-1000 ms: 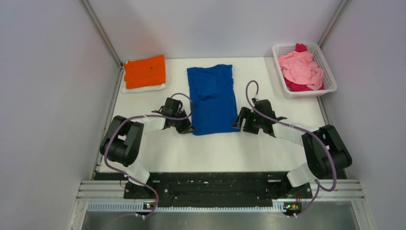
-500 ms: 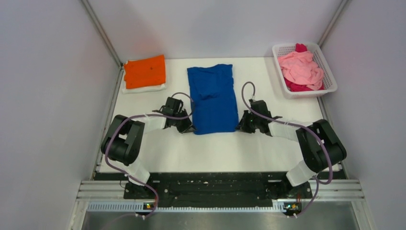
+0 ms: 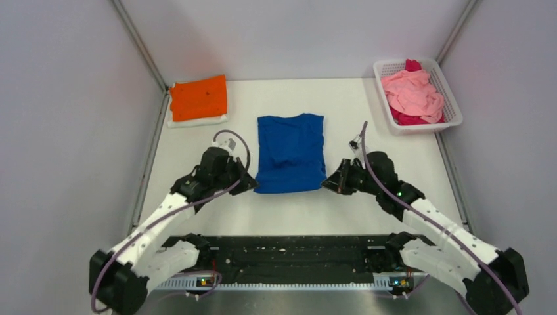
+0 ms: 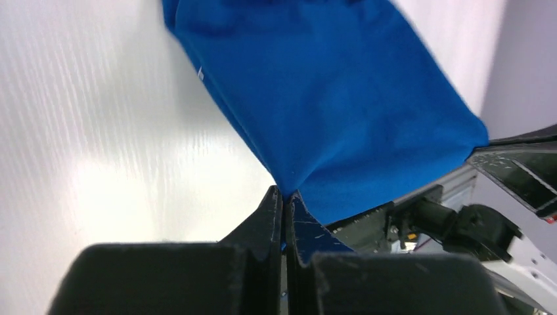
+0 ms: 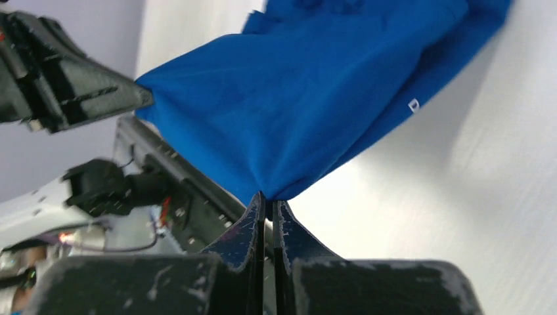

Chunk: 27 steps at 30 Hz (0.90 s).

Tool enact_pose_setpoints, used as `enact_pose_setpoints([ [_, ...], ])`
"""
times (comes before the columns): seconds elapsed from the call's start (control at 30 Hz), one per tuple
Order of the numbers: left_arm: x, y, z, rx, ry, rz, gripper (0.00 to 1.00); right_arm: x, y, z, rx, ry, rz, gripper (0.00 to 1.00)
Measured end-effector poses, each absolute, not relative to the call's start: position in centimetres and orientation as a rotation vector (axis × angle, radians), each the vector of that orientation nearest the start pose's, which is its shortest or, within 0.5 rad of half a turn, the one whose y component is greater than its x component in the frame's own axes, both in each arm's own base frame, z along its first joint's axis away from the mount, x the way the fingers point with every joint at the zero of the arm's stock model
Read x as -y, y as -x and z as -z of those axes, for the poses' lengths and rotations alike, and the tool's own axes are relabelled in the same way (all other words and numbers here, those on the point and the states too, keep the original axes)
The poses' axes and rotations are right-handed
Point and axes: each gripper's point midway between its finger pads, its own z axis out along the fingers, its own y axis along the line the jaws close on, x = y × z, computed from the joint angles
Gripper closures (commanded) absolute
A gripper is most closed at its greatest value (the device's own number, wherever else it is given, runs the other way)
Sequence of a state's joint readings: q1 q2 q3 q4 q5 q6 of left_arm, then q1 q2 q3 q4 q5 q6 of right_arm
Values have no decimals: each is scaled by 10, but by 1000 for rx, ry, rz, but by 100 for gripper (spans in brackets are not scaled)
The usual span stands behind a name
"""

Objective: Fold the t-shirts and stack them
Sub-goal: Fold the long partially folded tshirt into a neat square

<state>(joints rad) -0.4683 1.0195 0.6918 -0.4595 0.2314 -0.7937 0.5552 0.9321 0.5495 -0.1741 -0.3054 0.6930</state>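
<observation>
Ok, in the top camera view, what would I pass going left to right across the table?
orange t-shirt → left gripper → blue t-shirt → right gripper → white basket holding pink t-shirts

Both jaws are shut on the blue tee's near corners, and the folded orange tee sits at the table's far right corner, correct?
No: the top view shows the orange tee at the far left corner; the far right holds the basket. The left gripper and right gripper do hold the blue tee by its near corners.

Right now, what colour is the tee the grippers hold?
The tee is royal blue; top view shows it best.
</observation>
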Motion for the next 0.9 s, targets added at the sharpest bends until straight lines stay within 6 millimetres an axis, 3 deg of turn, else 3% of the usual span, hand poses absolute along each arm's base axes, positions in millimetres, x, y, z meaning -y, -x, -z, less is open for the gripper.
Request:
enact_pose_setpoints([
  [0.13, 179, -200, -177, -2317, 236, 927, 100, -228, -181, -182, -2170, 103, -1181, 100],
  [0.2, 176, -195, -190, -2267, 229, 946, 100, -228, -173, -196, -2128, 110, -1225, 100],
  [0.37, 174, -199, -192, -2263, 255, 925, 100, -226, -171, -207, -2097, 82, -1245, 100],
  [0.57, 179, -225, -189, -2285, 282, 857, 100, -222, -195, -198, -2141, -26, -1127, 100],
  [0.9, 187, -292, -199, -2278, 287, 734, 100, -205, -253, -207, -2118, -157, -949, 100],
])
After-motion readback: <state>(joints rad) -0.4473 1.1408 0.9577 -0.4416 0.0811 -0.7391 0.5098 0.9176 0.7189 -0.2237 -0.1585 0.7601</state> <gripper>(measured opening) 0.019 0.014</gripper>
